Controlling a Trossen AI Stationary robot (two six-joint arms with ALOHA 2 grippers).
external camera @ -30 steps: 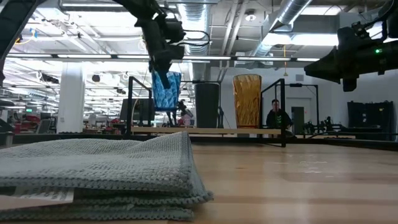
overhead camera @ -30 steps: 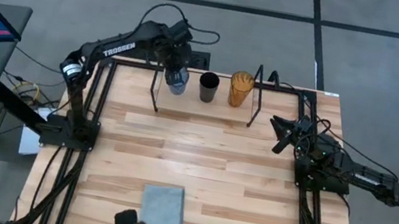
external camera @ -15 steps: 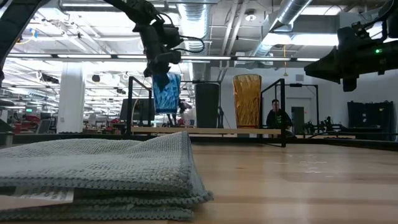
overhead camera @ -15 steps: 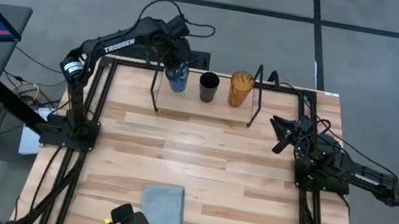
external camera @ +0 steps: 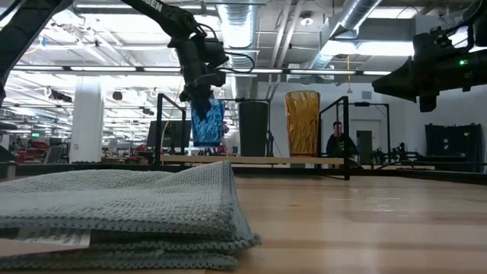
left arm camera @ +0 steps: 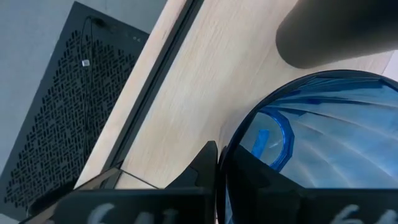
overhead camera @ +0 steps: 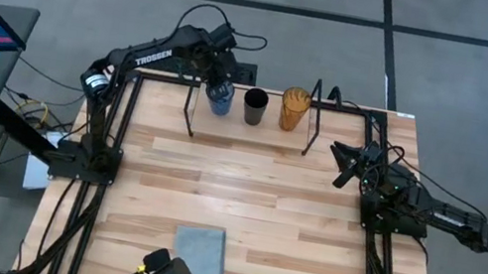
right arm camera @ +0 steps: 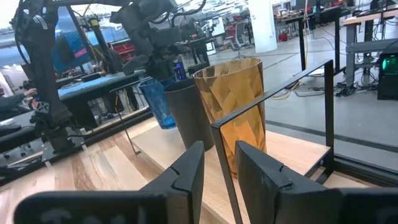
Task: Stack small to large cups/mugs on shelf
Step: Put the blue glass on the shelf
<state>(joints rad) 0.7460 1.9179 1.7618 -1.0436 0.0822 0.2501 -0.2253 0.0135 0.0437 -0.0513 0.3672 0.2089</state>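
— Up at the far end of the bench (overhead camera: 242,207), on the shelf (overhead camera: 266,126), what are you holding?

— My left jaws (overhead camera: 217,74) are closed on the rim of the blue cup (external camera: 205,120). It hangs tilted, low over the left part of the shelf, just beside the black cup (overhead camera: 254,106). I cannot tell whether its base touches the board. The amber cup (overhead camera: 294,109) stands upright on the black one's other side.

— What could go wrong from here?

— I judge the tilt to be the main worry. If I let go while the blue cup leans, it may land on an edge and tip over, perhaps off the narrow shelf and down to the bench. It is light and smooth, so I expect it would roll.

— And the neighbours?

— The black cup is so near that a sideways drift of my wrist could knock it, and it in turn could push the amber one. The black upright (external camera: 160,125) of the shelf frame is also close to my arm.

— Your other arm?

— My right jaws (overhead camera: 344,163) wait well apart at the bench's right edge, slightly parted and holding nothing. No danger there.

— The grey cloth (overhead camera: 200,251)?

— Far off at the near edge, out of it.
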